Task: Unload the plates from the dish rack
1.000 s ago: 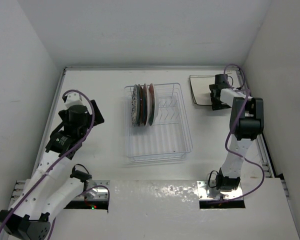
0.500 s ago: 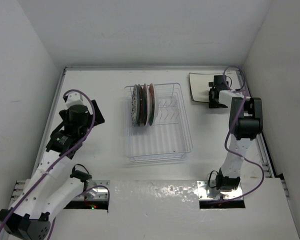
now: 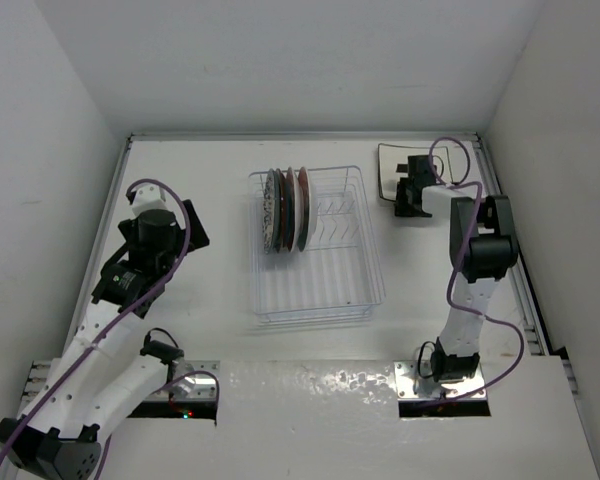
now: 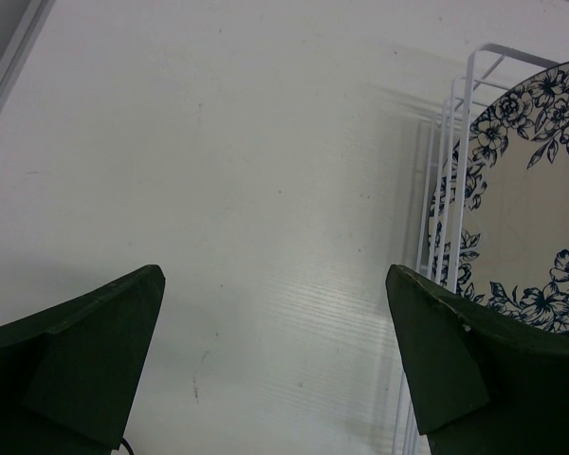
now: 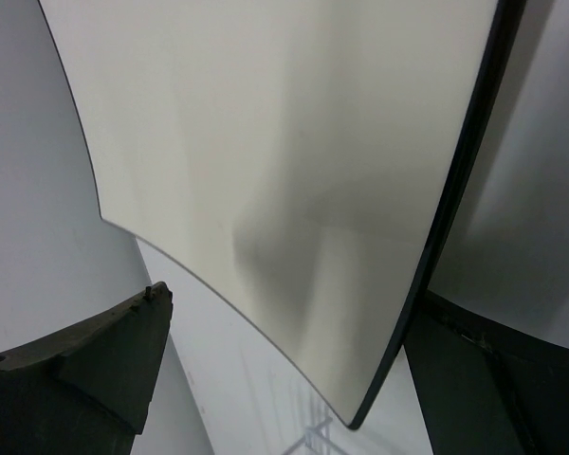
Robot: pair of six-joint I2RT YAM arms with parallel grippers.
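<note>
The white wire dish rack (image 3: 372,262) stands mid-table. About six round plates (image 3: 286,208) stand upright at its far left end. In the left wrist view the white floral plate (image 4: 526,223) shows behind the dish rack's wires (image 4: 458,180). My left gripper (image 3: 183,228) hangs open, left of the rack and apart from it; only bare table lies between its fingers (image 4: 90,365). A square white plate (image 3: 389,166) with a dark rim lies flat at the back right. My right gripper (image 3: 410,197) is open over that plate's near edge. The plate (image 5: 284,142) fills the right wrist view.
White walls close the table on the left, back and right. The back wall edge (image 3: 300,135) runs just behind the rack and the square plate. A corner of the rack's wire (image 5: 308,438) shows below the square plate in the right wrist view.
My right gripper has swung left across the square plate, toward the rack. The left arm and the rack's plates have not moved.
</note>
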